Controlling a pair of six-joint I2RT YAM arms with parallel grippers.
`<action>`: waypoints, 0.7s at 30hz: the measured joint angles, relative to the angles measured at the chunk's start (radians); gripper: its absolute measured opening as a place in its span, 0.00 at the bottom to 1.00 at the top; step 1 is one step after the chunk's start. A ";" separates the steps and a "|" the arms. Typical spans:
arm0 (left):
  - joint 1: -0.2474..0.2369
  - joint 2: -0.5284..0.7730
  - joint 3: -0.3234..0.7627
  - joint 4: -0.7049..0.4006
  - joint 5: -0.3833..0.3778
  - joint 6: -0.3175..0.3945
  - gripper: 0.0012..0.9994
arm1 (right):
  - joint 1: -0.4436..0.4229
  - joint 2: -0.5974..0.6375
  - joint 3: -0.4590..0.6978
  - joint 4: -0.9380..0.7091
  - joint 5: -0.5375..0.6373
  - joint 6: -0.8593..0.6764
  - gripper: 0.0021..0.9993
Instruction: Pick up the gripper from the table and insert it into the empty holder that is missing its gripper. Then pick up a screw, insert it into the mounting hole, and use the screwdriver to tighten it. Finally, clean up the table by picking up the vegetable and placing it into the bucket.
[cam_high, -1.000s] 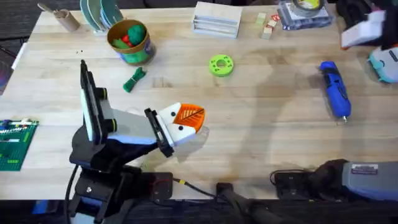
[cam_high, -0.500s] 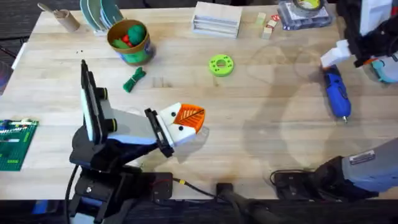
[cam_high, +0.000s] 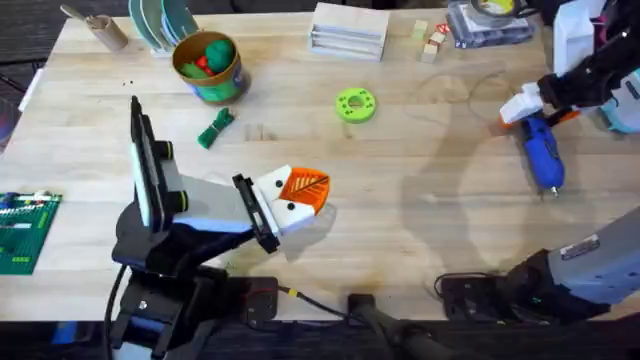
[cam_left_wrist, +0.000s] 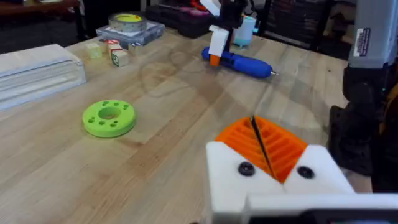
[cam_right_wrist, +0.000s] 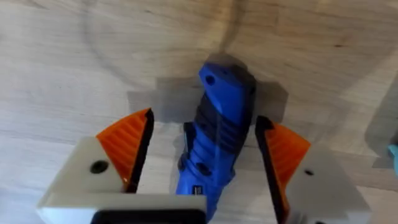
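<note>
The blue screwdriver (cam_high: 540, 148) lies at the table's (cam_high: 420, 200) right side. My right gripper (cam_high: 524, 104) hovers over its far end, open, the orange pads (cam_right_wrist: 127, 146) either side of the screwdriver's blue body (cam_right_wrist: 214, 134) with gaps showing. The left gripper (cam_high: 300, 192) rests low near the table's front centre, shut with nothing between its orange ribbed pads (cam_left_wrist: 264, 144). Both white holders (cam_left_wrist: 273, 186) carry a pad and a dark screw head (cam_left_wrist: 245, 168). The dark green vegetable (cam_high: 215, 128) lies just below the green, yellow-rimmed bucket (cam_high: 208, 66).
A lime-green disc (cam_high: 355, 104) lies mid-table. Along the far edge stand a brown tube cup (cam_high: 105, 30), plates (cam_high: 160, 20), a white box stack (cam_high: 348, 30), small blocks (cam_high: 430, 42) and a tape roll (cam_high: 492, 12). A green brick plate (cam_high: 25, 230) lies front left.
The right arm has swung in from the far right edge and come down over the screwdriver's end, its open fingers now straddling it. The left arm has not moved.
</note>
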 joint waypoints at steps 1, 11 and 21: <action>0.000 0.000 0.000 0.000 0.000 0.000 0.02 | 0.000 0.000 -0.002 0.001 0.000 -0.001 0.99; 0.000 0.000 0.000 0.000 0.000 0.000 0.02 | -0.015 -0.008 -0.064 0.041 0.000 -0.006 0.99; 0.000 0.000 0.000 0.000 0.000 0.000 0.02 | -0.020 -0.013 -0.072 0.062 0.009 -0.007 0.81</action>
